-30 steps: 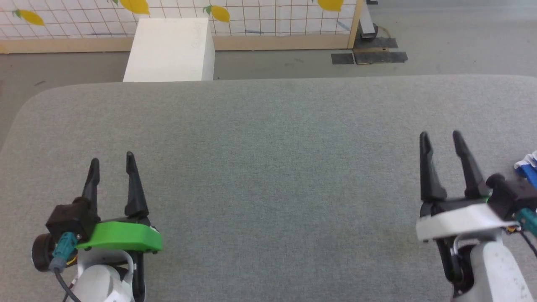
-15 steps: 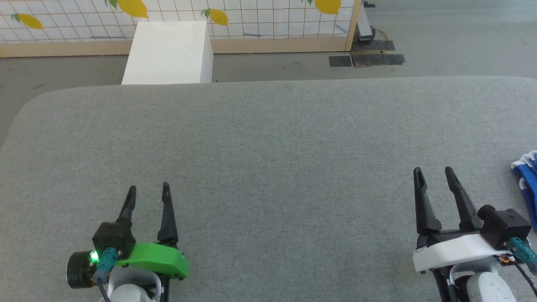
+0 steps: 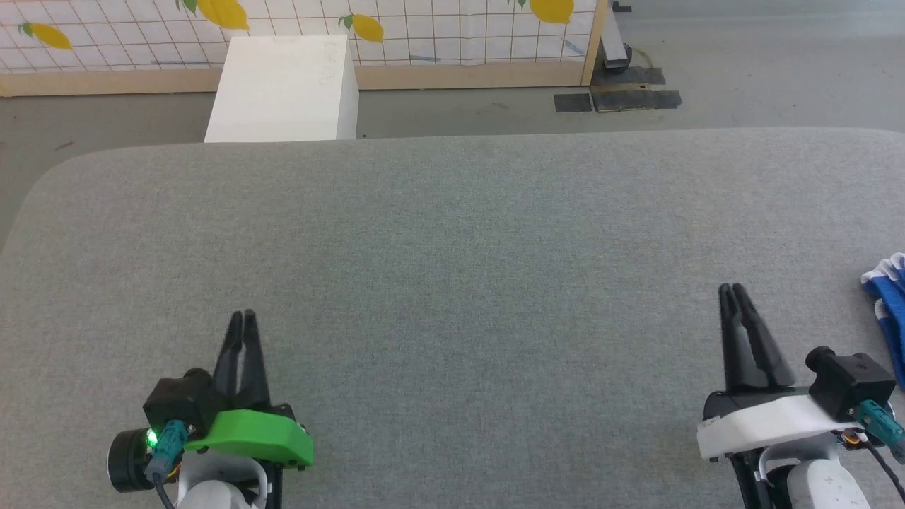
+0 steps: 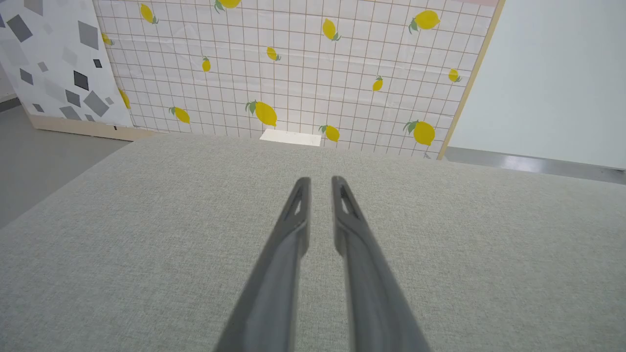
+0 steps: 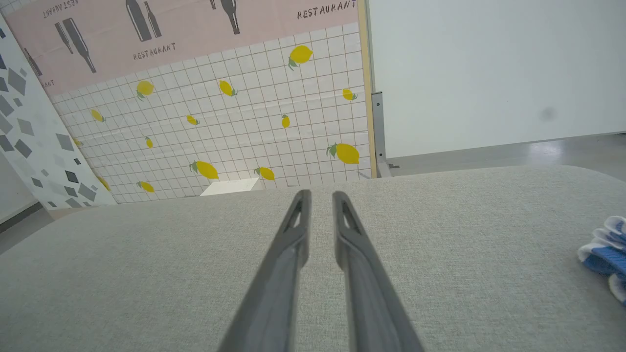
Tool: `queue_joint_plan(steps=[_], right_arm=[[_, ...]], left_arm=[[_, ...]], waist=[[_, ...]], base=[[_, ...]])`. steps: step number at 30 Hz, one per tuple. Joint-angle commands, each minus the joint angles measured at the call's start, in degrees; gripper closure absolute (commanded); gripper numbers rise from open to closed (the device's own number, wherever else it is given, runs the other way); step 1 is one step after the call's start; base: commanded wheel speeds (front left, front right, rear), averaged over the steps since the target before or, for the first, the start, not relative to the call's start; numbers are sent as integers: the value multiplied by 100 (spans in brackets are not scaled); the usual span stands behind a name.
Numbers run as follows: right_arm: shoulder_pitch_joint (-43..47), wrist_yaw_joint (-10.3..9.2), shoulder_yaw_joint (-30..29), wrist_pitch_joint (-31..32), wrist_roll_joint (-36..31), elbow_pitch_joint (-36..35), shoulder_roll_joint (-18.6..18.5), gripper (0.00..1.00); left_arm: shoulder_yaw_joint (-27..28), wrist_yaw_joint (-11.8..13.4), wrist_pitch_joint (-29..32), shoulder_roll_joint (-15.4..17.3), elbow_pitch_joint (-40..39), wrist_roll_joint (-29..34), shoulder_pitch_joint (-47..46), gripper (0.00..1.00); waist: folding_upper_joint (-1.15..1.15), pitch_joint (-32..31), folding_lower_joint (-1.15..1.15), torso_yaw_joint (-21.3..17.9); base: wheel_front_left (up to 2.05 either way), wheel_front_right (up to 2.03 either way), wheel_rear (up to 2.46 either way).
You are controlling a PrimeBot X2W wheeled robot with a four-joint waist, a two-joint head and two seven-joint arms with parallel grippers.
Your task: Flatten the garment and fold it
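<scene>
While one garment (image 3: 892, 291) lies far right on one table (image 3: 452, 247), left gripper (image 3: 244, 314), right gripper (image 3: 732, 288), both nearly closed, empty.

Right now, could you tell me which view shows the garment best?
The right wrist view: the garment appears largest there, though cut off at the edge. The head view catches a smaller strip at its right edge.

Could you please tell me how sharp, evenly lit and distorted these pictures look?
Head view: soft even light, sharp; the garment is cropped at the right edge. Left wrist view: left tool blurs toward the lens, tiled wall grid splays. Right wrist view: right tool blurs likewise.
</scene>
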Motion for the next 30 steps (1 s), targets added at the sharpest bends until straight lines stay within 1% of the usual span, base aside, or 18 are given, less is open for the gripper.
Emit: queue_joint_plan(steps=[1, 30], right_arm=[[1, 0, -2, 3, -2, -2, 0, 100], [80, -2, 42, 330, -274, -192, 0, 100]], left_arm=[[-1, -1, 3, 0, -3, 3, 1, 100], [57, -80, 332, -53, -174, 290, 67, 100]], waist=[[0, -2, 0, 0], [0, -134, 0, -17]], base=[[0, 0, 0], [0, 0, 0]])
